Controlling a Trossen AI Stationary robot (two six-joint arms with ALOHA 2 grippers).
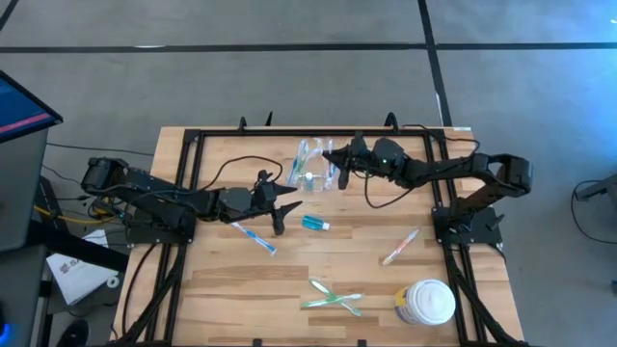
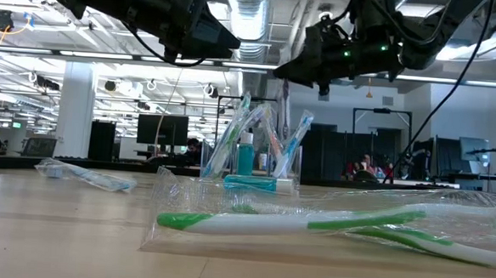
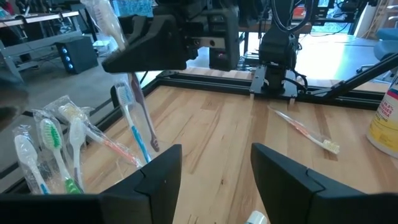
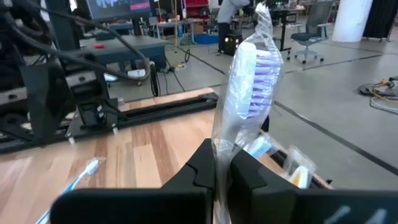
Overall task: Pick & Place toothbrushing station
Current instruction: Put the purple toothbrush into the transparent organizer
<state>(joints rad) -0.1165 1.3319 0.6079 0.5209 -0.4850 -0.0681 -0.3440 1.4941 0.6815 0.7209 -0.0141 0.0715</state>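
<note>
The clear holder (image 1: 313, 173) stands at the table's far middle with several wrapped toothbrushes upright in it; it also shows in the low view (image 2: 251, 160) and the left wrist view (image 3: 59, 149). My right gripper (image 1: 337, 159) is just above it, shut on a wrapped purple-bristled toothbrush (image 4: 249, 74). My left gripper (image 1: 281, 209) is open and empty, left of the holder and near the teal tube (image 1: 316, 224). A blue toothbrush (image 1: 255, 236), a whitish-orange one (image 1: 400, 246) and green ones (image 1: 333, 297) lie flat on the table. My right gripper pinches the wrapped toothbrush between its two fingers on the handle just below the head (image 4: 219, 149). The fingers come about level from the table's right side and lie across the brush. The brush stands nearly upright, head up, its lower end (image 2: 283, 137) down among the brushes in the holder.
A white round lidded jar (image 1: 426, 302) stands at the near right. A black frame (image 1: 198, 145) runs round the table's far and side edges. The green brushes in clear wrap (image 2: 312, 221) lie close to the near edge.
</note>
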